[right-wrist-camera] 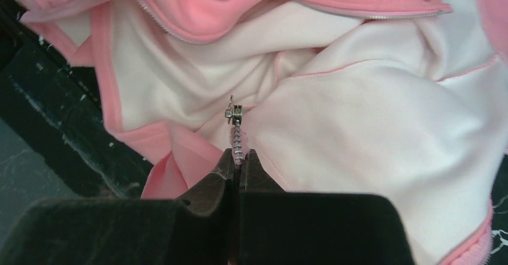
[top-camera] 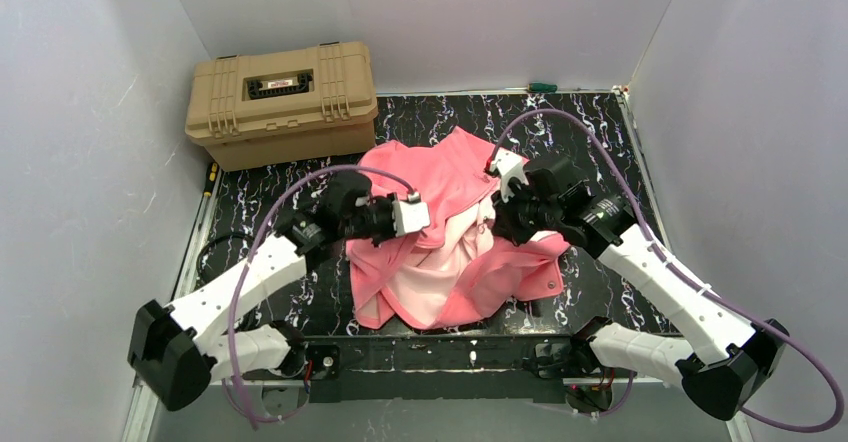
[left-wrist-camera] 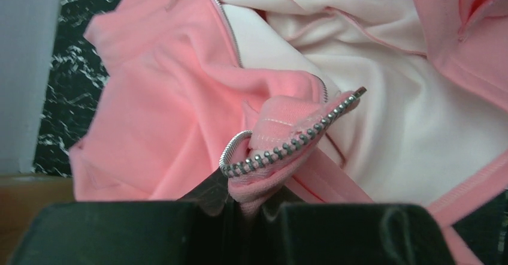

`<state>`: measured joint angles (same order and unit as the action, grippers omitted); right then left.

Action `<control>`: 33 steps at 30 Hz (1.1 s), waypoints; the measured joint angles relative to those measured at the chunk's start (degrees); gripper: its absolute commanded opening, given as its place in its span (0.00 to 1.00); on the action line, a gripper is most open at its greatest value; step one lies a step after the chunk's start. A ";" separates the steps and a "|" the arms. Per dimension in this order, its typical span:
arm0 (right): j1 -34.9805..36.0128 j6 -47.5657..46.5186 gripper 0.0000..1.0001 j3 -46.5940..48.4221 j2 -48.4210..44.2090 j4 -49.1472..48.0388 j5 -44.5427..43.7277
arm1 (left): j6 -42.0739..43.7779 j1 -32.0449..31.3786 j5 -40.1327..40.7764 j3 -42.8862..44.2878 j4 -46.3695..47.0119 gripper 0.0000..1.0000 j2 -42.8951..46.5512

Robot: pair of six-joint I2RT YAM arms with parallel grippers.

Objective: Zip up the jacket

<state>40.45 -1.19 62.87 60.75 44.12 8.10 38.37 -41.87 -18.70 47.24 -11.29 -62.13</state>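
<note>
The salmon-pink jacket lies crumpled and open on the black marbled table, its pale pink lining facing up. My left gripper reaches in from the left. In the left wrist view the left gripper is shut on a folded front edge of the jacket, with the row of metal zipper teeth just past the tips. My right gripper comes from the right. In the right wrist view the right gripper is shut on the zipper tape of the jacket, just below the metal slider.
A tan hard case stands at the back left, close to the jacket's hood end. A green-handled tool lies at the far edge. White walls close in the table on three sides. Purple cables loop over both arms.
</note>
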 measured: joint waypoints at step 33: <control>-11.23 2.80 0.01 -4.42 -2.56 -5.77 -1.55 | -8.04 -14.05 8.83 6.27 12.48 0.98 -23.82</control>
<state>29.21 1.61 58.46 58.19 38.35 6.55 30.33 -55.92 -9.87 53.52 1.19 -85.95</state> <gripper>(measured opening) 0.057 0.982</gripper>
